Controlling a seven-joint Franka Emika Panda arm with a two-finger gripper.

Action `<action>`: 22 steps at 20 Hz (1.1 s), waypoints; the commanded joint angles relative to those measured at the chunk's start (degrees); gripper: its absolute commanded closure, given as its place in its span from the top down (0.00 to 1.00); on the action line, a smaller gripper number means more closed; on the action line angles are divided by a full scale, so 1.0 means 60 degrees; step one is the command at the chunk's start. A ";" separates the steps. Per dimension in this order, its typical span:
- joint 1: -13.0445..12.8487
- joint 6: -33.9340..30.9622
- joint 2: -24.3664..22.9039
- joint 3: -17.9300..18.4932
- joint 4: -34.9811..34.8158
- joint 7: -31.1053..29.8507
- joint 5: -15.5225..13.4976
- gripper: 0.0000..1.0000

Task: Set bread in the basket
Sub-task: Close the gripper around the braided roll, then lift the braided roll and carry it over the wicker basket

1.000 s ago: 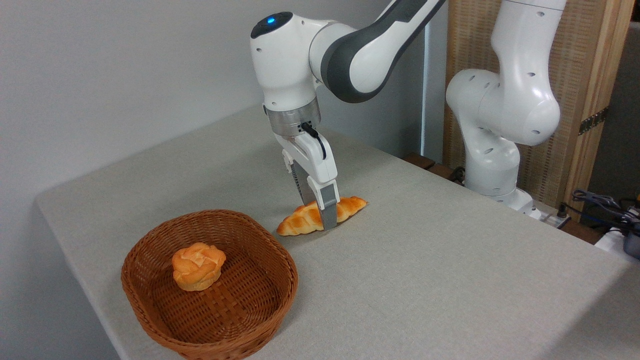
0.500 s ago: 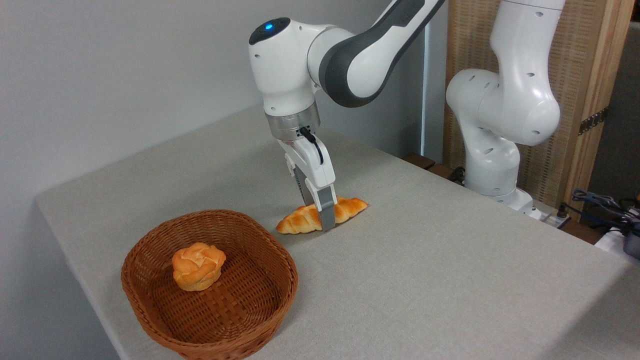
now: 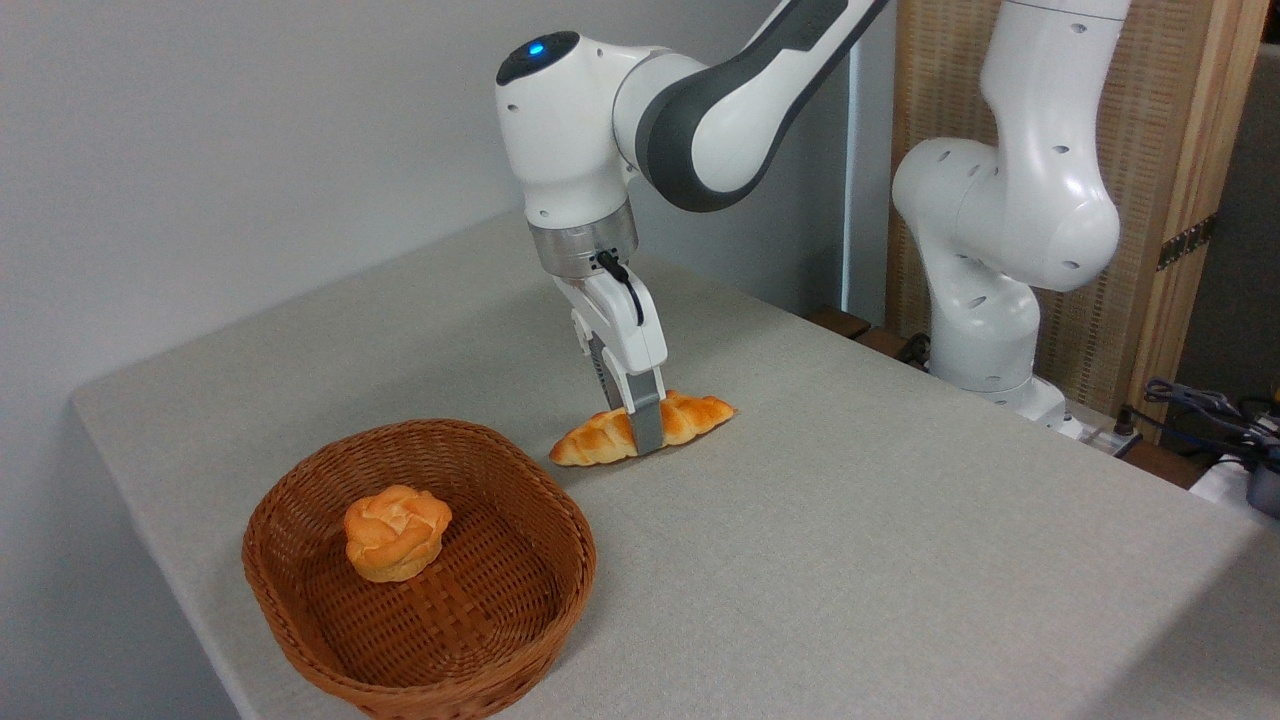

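Grey cloth covered the table (image 3: 850, 560), and the gripper (image 3: 640, 425) stood over it, pointing down, its fingers (image 3: 647, 425) narrowed on the middle of the braided loaf (image 3: 690, 418). One grey finger crossed the near face of the loaf; the other was hidden behind it. Whether the loaf rested on the cloth or was just clear of it could not be determined. The loaf extended to either side of the fingers, its left tip pointing toward the wicker basket (image 3: 300, 590) and its right tip pointing away.

Left of and nearer than the fingers sat the basket, close to the table's near-left edge, its braided rim just beside the loaf's left tip but apart from it. A rose-shaped bun (image 3: 396, 532) occupied the basket's left half; the right half of its floor was bare weave.

Right of and nearer than the fingers, the cloth lay open to the table edge. Well to the right stood the arm's white base (image 3: 985, 330), with cables (image 3: 1200, 405) beyond the far right corner.
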 commanded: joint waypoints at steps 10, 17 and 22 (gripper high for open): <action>0.0039 -0.2444 -0.0035 0.1304 0.2386 0.1391 -0.0803 0.52; 0.0171 -0.2756 0.1207 0.2345 0.5052 0.1805 -0.1859 0.52; 0.0538 -0.1282 0.2307 0.2419 0.5759 0.3442 -0.2490 0.55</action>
